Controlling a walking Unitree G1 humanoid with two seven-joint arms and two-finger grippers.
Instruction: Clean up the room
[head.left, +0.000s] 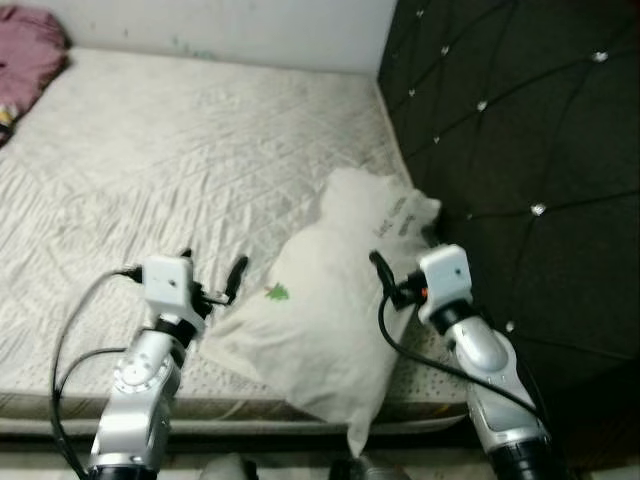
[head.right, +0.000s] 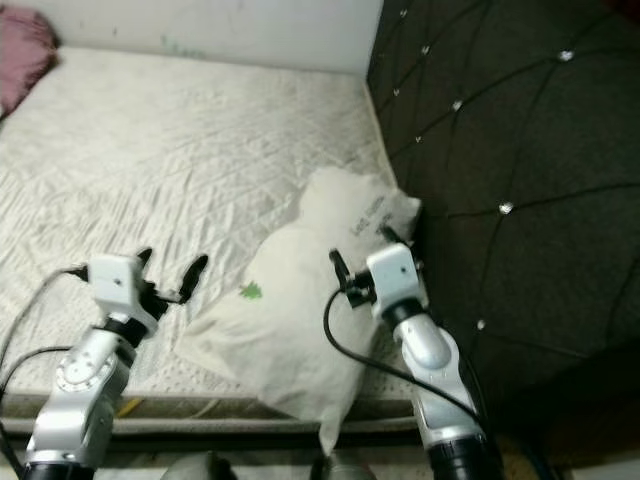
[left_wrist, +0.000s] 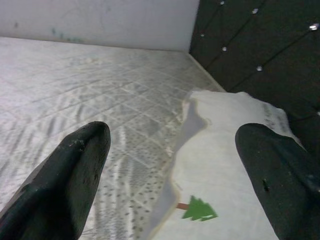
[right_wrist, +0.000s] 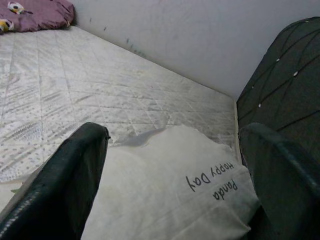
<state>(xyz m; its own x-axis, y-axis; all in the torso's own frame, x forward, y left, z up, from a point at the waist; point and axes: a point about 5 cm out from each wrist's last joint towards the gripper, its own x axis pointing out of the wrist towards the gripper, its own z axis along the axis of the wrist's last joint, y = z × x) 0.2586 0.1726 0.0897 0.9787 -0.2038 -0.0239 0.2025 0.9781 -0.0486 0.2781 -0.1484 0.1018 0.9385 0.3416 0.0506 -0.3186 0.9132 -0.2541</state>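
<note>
Bare white quilted mattress (head.left: 150, 170) stretches across the room, running up to a pale wall (head.left: 250, 25) at the far end, and a black tufted headboard with shiny studs (head.left: 520, 150) rises along its right side. On the mattress lies a white fabric pillow (head.left: 320, 310), printed with a small green tree (head.left: 277, 292) and dark lettering (the right wrist view reads "Panda Happy Day"); it sits at the near right, one end against the headboard, its lower corner hanging over the mattress edge. Left gripper (head.left: 212, 275) hovers by the pillow's left edge, fingers spread wide with nothing between them. Right gripper (head.right: 357, 255) hangs over the pillow's headboard side, fingers likewise wide apart and empty. Far off at the mattress's left corner sits a crumpled pink-purple cloth (head.left: 28, 55).
</note>
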